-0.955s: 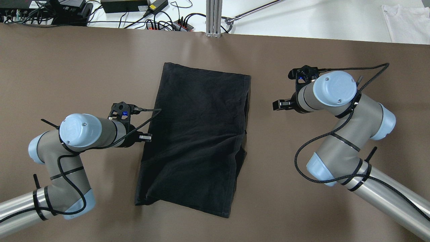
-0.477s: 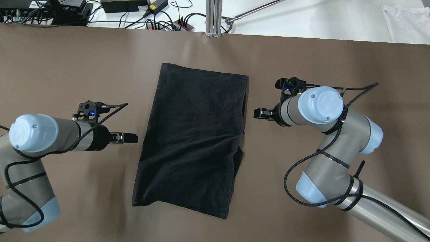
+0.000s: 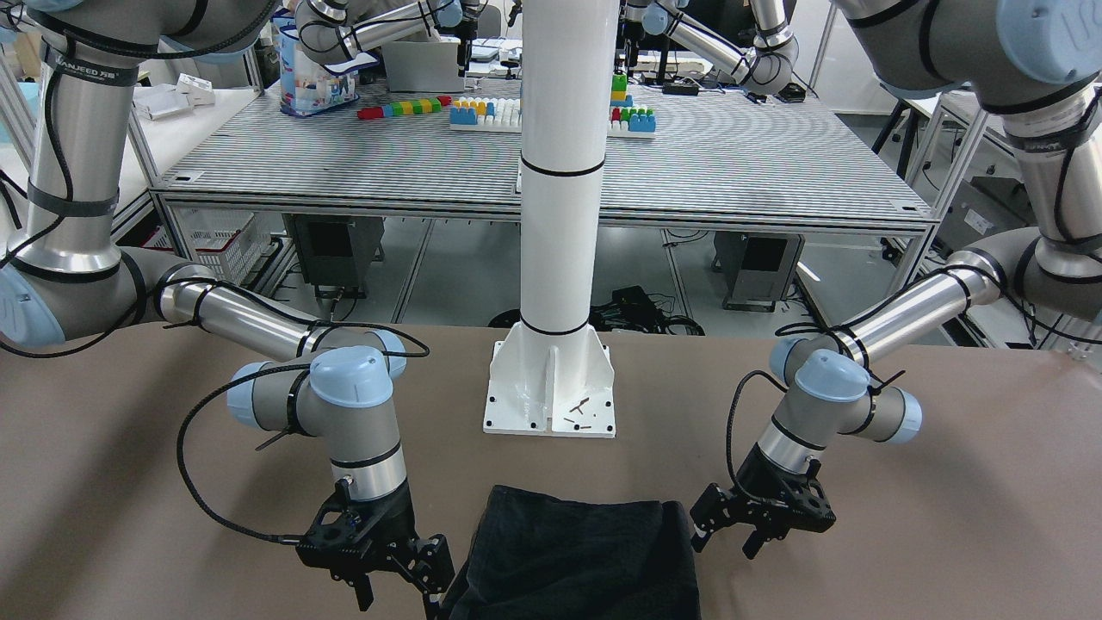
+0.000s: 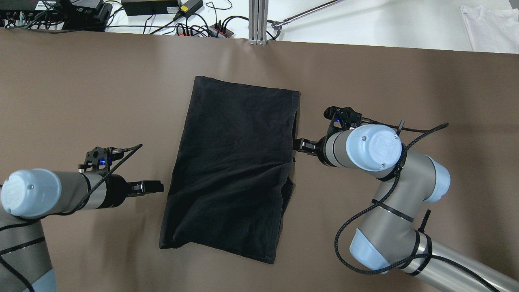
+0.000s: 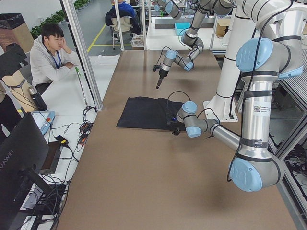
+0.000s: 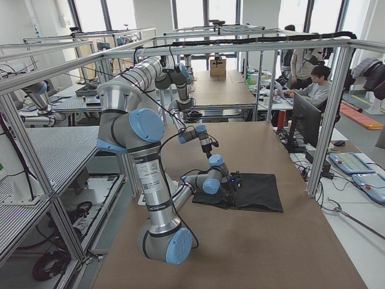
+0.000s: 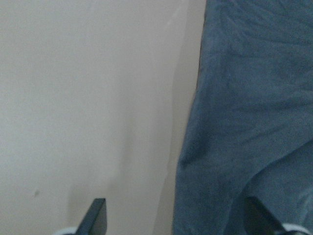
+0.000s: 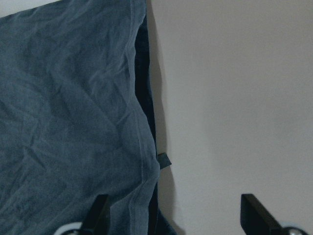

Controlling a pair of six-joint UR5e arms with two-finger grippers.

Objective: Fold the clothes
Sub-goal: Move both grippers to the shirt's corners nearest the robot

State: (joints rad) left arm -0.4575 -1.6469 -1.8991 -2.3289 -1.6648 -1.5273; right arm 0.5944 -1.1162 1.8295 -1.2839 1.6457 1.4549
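As I look across the table toward the robot, the black cloth (image 3: 577,560) lies flat on the brown table (image 3: 947,517) in front of the white pillar (image 3: 560,172). The frame's bottom edge cuts the cloth off. The right gripper (image 3: 398,590) sits low at the cloth's edge on this view's left, fingers spread. The left gripper (image 3: 727,541) sits just beside the opposite edge, fingers also spread.

From overhead, the cloth is a slightly skewed rectangle in the middle of the table, its long side running away from the robot. The left gripper stops just short of the cloth's left edge, with bare table between them. The right gripper reaches the right edge about halfway along, where a lower layer peeks out from under the top one.

From the table's left end, the near arm's gripper is at the cloth's near edge, and a seated person (image 5: 48,52) rests beyond the table. From the right end, the near arm's gripper meets the cloth's near edge.

In the left wrist camera, one fingertip is over bare table and the other over cloth, wide apart. In the right wrist camera, the fingertips straddle the cloth's edge the same way, and a small tab (image 8: 164,159) pokes out from that edge.
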